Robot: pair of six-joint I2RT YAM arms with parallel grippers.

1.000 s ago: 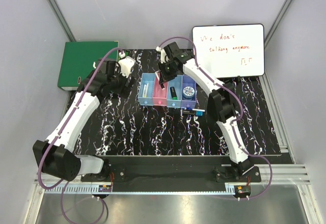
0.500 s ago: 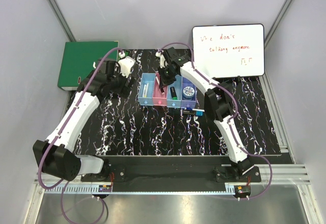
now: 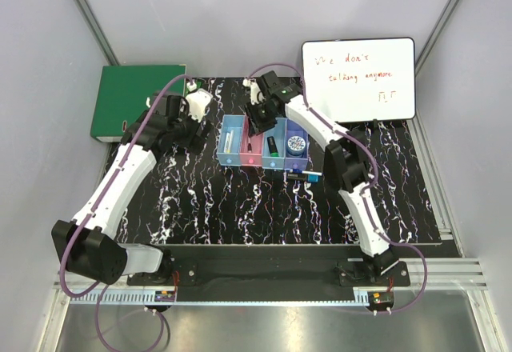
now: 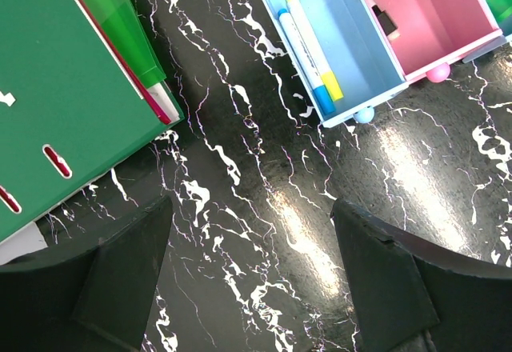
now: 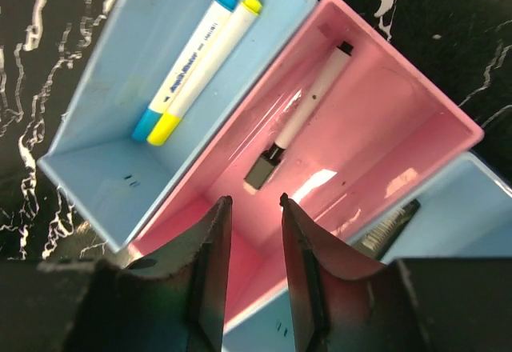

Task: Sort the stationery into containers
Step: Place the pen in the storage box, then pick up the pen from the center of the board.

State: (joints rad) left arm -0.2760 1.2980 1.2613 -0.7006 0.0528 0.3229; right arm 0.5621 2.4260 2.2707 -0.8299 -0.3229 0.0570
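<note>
The row of four bins stands mid-table: light blue (image 3: 229, 148), pink (image 3: 250, 154), light blue (image 3: 274, 150), purple-blue (image 3: 297, 132). Two white markers, blue-capped (image 5: 186, 66) and yellow-capped (image 5: 210, 58), lie in the left blue bin (image 4: 336, 24). A white marker with a black cap (image 5: 310, 96) lies in the pink bin (image 5: 376, 128). A green-black marker (image 3: 273, 146) lies in the third bin, and a round blue-white tin (image 3: 297, 144) in the fourth. My right gripper (image 5: 254, 198) hangs over the pink bin, slightly open and empty. My left gripper (image 4: 252, 208) is wide open and empty over the table, left of the bins.
A green binder (image 3: 136, 100) lies at the back left, close to my left gripper; it also shows in the left wrist view (image 4: 56, 88). A whiteboard with red writing (image 3: 358, 78) lies at the back right. A dark blue pen (image 3: 304, 177) lies on the table just in front of the bins.
My right wrist has moved down a little above the pink bin. The left arm has not moved.
</note>
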